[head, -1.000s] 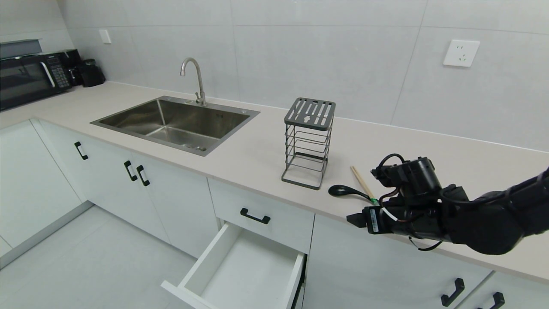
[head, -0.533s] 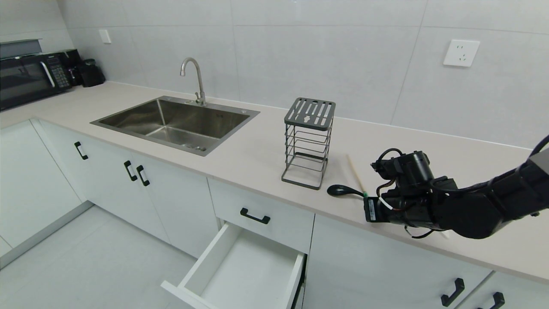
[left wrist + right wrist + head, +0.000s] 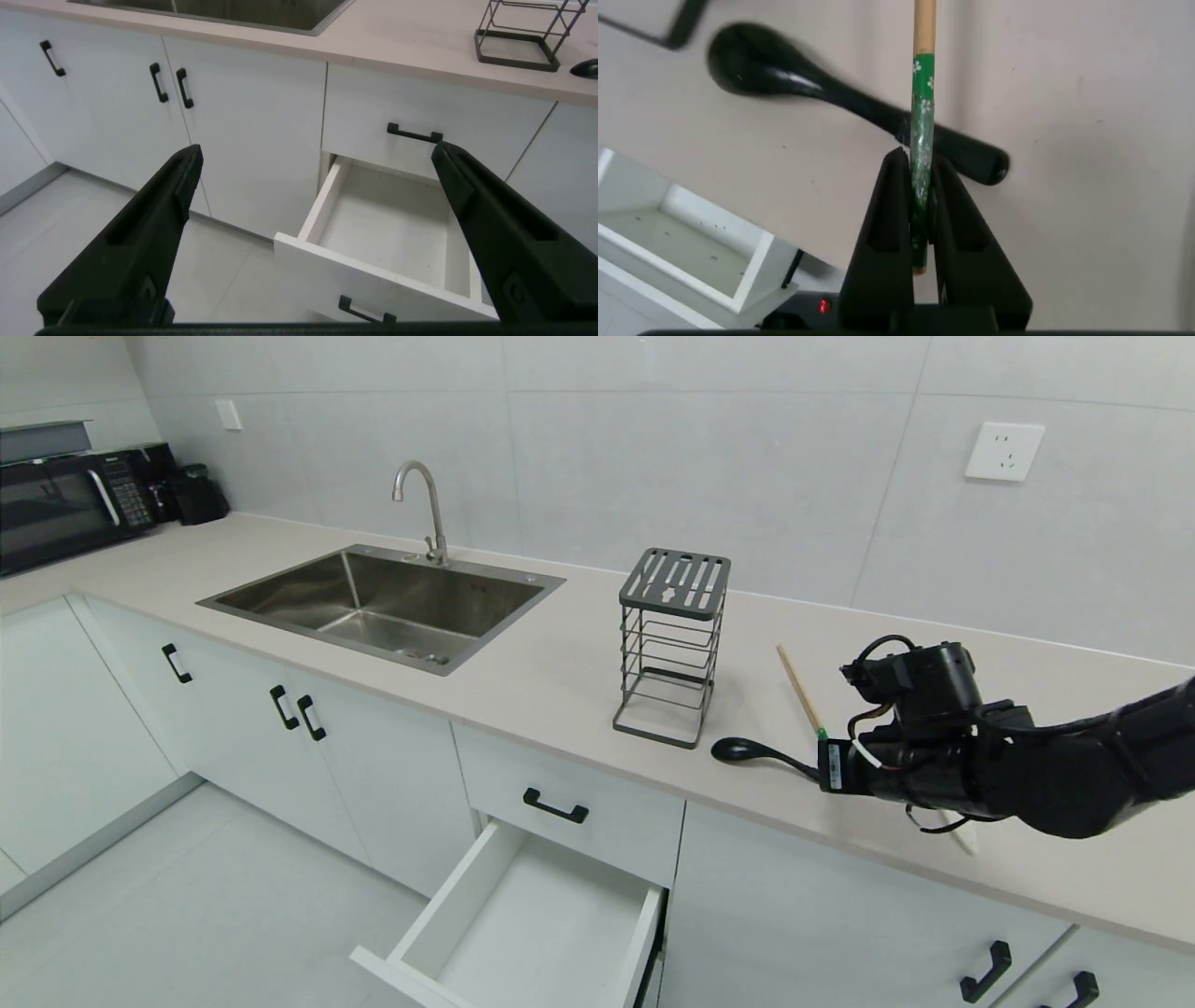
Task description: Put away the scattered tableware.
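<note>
Step in hand: grasp made, carry pending. Right jaws are pinched almost shut on the chopstick (image 3: 923, 93), gripping its green-patterned end. The bare wood shaft points toward 11 o'clock in the head view. The black spoon (image 3: 747, 749) lies on the bench (image 3: 560, 681) at 9 o'clock from those jaws, with its handle crossing just under the stick; can't tell if they touch. Next move, my guess: take the stick to the wire rack (image 3: 672, 644) at 10 o'clock or the open drawer (image 3: 523, 933) at 7 o'clock, coming away without dragging the spoon. Left jaws are spread wide and empty, low in front of the drawer.
</note>
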Controlling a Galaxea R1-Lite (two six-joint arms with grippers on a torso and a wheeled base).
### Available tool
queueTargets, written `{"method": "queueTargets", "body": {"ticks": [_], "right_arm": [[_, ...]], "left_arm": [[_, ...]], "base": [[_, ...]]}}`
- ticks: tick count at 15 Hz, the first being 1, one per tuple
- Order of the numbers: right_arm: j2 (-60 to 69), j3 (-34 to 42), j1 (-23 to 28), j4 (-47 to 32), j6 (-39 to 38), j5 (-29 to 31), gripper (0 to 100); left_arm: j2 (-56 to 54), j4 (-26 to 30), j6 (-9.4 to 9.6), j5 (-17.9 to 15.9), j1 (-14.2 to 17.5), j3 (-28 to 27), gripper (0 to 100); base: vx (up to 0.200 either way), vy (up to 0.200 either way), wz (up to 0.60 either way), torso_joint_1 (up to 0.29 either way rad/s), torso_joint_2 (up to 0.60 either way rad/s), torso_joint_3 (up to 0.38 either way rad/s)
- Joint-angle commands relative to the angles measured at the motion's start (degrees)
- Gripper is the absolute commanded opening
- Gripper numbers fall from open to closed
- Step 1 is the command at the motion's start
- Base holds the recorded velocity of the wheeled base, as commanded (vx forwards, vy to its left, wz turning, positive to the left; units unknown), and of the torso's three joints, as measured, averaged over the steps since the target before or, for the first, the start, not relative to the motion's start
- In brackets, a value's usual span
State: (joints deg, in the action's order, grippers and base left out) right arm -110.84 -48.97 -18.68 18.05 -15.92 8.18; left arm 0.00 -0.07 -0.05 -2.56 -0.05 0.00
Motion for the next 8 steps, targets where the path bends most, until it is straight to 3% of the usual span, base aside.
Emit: {"method": "queueTargets", "body": {"ticks": [1, 6, 8], "right_arm": [[8.6, 1.3, 0.0, 0.0, -0.1, -0.2, 0], [21.1, 6.3, -3.7, 0.0, 0.7, -1.2, 0], [27.3, 6.8, -8.6, 0.0, 1.0, -1.6, 0]], "left_arm": [[0.1, 0.0, 0.05, 0.0, 0.0, 0.0, 100], [0.0, 0.0, -0.04, 0.0, 0.0, 0.0, 100], [0.1, 0.0, -0.04, 0.0, 0.0, 0.0, 100]], "base": [[0.0, 0.0, 0.0, 0.0, 0.0, 0.0], [0.0, 0.0, 0.0, 0.0, 0.0, 0.0], [0.0, 0.0, 0.0, 0.0, 0.0, 0.0]]}}
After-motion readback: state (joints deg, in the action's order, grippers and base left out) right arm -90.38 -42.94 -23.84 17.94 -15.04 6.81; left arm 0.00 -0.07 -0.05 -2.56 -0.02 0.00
